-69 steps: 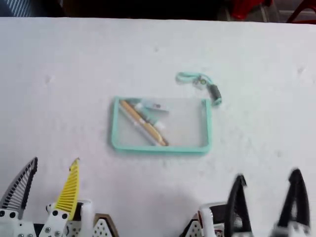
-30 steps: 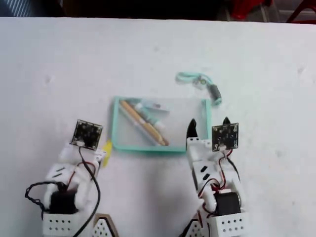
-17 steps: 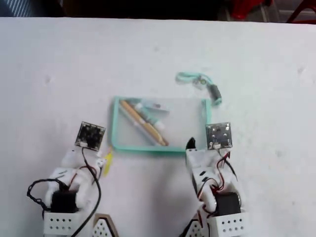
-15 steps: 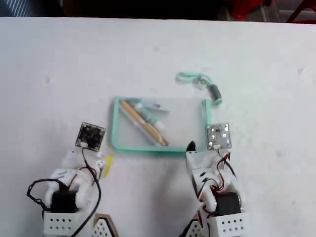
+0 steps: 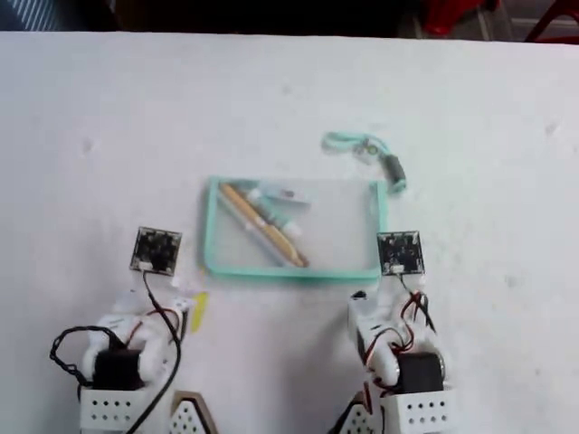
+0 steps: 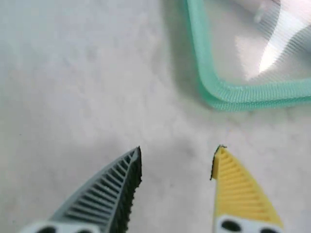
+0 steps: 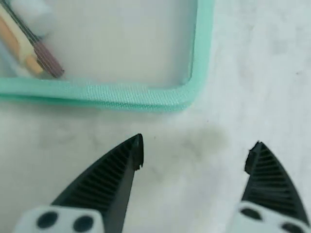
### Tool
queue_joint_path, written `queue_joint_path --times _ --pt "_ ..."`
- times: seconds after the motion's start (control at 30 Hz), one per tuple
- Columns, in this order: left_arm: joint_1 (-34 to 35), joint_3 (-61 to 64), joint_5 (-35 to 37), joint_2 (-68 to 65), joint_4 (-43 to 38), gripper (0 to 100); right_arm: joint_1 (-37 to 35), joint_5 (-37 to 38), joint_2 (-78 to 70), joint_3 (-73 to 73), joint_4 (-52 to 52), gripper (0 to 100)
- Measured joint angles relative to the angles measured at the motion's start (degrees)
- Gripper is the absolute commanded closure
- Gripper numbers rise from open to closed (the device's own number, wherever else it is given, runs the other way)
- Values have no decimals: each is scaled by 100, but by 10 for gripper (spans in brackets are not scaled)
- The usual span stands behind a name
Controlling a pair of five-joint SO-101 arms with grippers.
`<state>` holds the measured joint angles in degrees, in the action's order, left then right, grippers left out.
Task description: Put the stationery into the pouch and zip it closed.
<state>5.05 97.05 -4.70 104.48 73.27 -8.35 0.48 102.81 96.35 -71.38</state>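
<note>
Two claws, both empty. The left claw has its grey and yellow fingers moderately apart, with nothing but bare tabletop between them. The right claw is spread wider and also holds nothing.

A second ago the right claw's black tips lay over the near right corner of the pouch, and the left claw's yellow finger sat just beside the near left corner. Since then both arms have drawn back toward their bases. Each claw now stands off the teal rim, with the corner it had approached lying just beyond its tips.

The pouch has not shifted through any of this. It lies flat in the middle of the tabletop, with the pencil slanting across its left half and a pale piece beside it, both already inside the clear wall. The teal strap curls on the tabletop off the far right corner.

Loading looks done, so the zip is what remains, though I cannot tell whether it is already run shut. Neither claw took hold of anything at the near corners. The retreat looks like either a fresh approach being set up or a withdrawal after finishing.
</note>
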Motion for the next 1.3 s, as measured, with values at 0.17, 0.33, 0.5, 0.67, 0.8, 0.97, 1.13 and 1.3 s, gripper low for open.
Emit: queue_joint_path --times 0.17,0.33,0.5,0.67,0.8,0.97,1.13,1.3 --pt "0 0 0 0 0 750 -26 0 0 0 -79 674" --pt "0 0 0 0 0 750 -26 0 0 0 -79 674" --pt "0 0 0 0 0 750 -26 0 0 0 -79 674" --pt "0 0 0 0 0 750 -26 70 0 0 -79 675" --pt "0 0 0 0 0 750 -18 800 0 0 -79 675" --pt "0 0 0 0 0 750 -26 1029 0 0 -79 676" --pt "0 0 0 0 0 750 -26 1002 0 0 -79 676" --pt "0 0 0 0 0 750 -26 1002 0 0 -79 676"
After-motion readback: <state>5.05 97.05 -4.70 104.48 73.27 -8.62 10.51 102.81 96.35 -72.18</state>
